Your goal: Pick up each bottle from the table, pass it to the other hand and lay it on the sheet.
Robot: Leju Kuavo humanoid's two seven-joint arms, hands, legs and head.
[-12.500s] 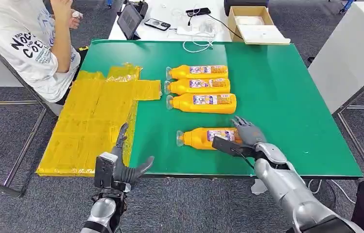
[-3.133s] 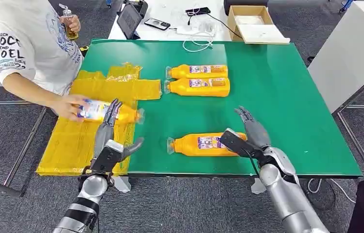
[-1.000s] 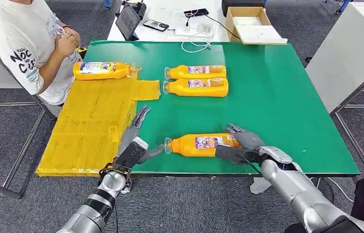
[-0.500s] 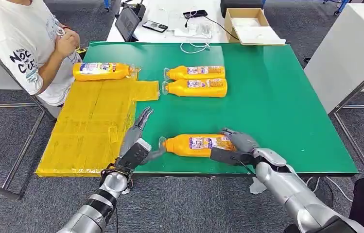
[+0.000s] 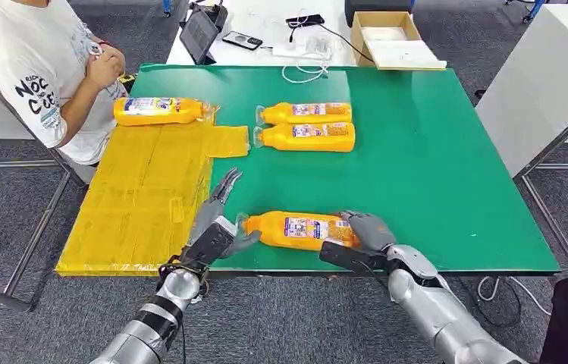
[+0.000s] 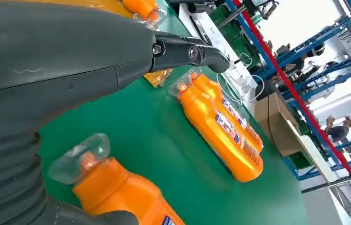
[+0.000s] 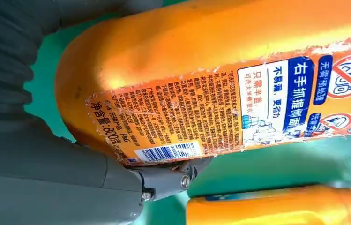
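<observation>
An orange bottle [image 5: 296,229] with a clear cap lies on its side near the front edge of the green table [image 5: 432,167]. My right hand [image 5: 362,233] grips its base end; in the right wrist view a finger [image 7: 164,180] sits under the labelled body [image 7: 220,93]. My left hand [image 5: 216,226] is at the cap end, fingers spread and empty, with the cap [image 6: 80,157] just beside the palm. Two more orange bottles [image 5: 307,113] [image 5: 305,136] lie side by side further back. Another bottle [image 5: 158,111] lies on the far end of the yellow sheet [image 5: 136,205].
A seated person [image 5: 38,68] is at the sheet's far left corner, hands held together. Behind the green table a white table holds a tablet [image 5: 199,32], a phone, cables and a cardboard box [image 5: 394,38]. A white cabinet [image 5: 561,83] stands to the right.
My right hand has carried the near bottle leftward along the front edge, bringing its cap up to my left hand. The two bottles further back stay put.
</observation>
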